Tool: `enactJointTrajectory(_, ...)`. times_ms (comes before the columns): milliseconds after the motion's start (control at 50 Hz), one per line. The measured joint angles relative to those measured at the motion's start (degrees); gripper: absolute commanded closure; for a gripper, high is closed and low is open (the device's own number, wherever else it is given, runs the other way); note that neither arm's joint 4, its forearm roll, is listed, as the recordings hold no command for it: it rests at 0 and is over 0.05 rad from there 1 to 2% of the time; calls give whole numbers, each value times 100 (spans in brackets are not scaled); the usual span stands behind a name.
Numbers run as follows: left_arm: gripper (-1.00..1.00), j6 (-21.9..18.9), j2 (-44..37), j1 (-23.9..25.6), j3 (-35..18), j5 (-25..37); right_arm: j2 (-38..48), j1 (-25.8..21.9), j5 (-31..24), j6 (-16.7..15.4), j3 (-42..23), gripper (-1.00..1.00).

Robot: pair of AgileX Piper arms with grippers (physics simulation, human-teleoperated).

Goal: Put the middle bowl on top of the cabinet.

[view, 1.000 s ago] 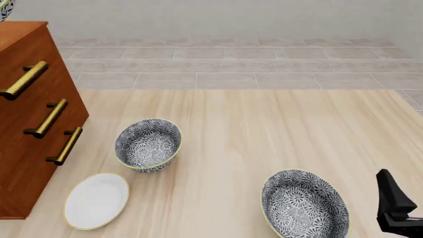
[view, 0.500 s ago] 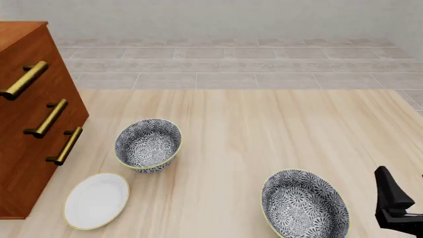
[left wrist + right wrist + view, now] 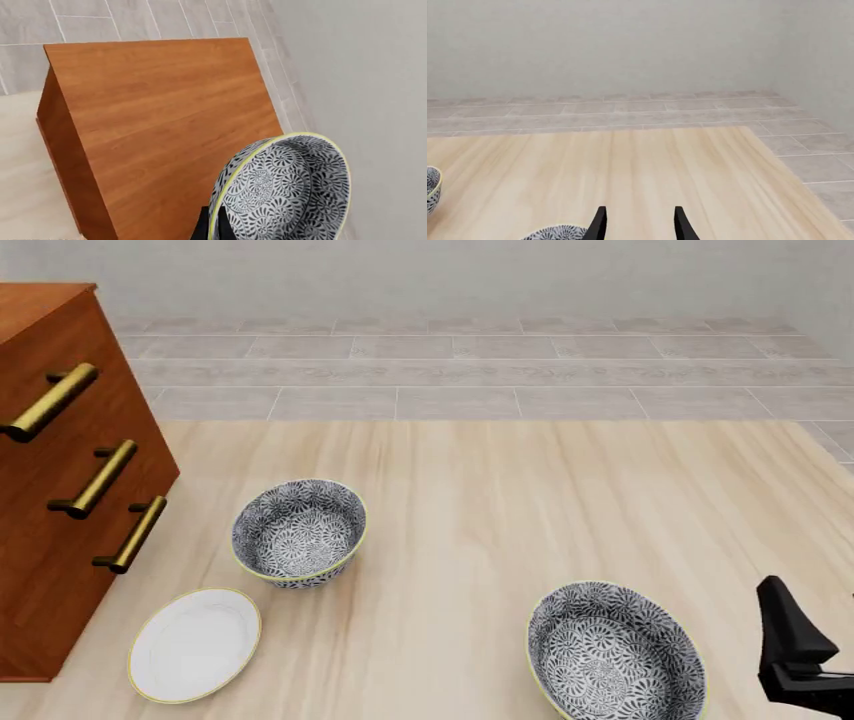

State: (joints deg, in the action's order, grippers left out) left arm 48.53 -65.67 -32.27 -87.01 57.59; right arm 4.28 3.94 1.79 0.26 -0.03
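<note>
In the left wrist view my left gripper [image 3: 212, 229] is shut on the yellowish rim of the middle bowl [image 3: 283, 195], a deep bowl patterned in dark grey and white. The bowl hangs tilted in the air over the flat top of the reddish-brown cabinet [image 3: 160, 115], near the wall side. From the front, the cabinet [image 3: 54, 530] stands at the far left with three brass handles; the held bowl and left gripper are out of that frame. My right gripper [image 3: 794, 655] stands open and empty at the near right; its fingers [image 3: 599, 224] show in the right wrist view.
Two look-alike bowls rest on the table: one [image 3: 299, 532] near the cabinet, a wider one [image 3: 614, 655] at the near right beside my right gripper. A flat white plate [image 3: 195, 644] lies in front of the cabinet. The wooden table [image 3: 534, 490] ends at a tiled floor.
A second ago a sliver of the held bowl showed at the front view's top left corner; it has since left that frame. My right gripper rose slightly.
</note>
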Motion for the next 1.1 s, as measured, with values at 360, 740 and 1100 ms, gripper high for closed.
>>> enactJointTrajectory(360,100,123,-80,-214,21,51,78,3,71,-3,0,-100)
enactJointTrajectory(740,100,268,-115,-263,311,-93,124,3,110,-39,-1,-100)
enactJointTrajectory(1100,100,370,-156,-374,647,-304,173,27,140,-62,0,-100)
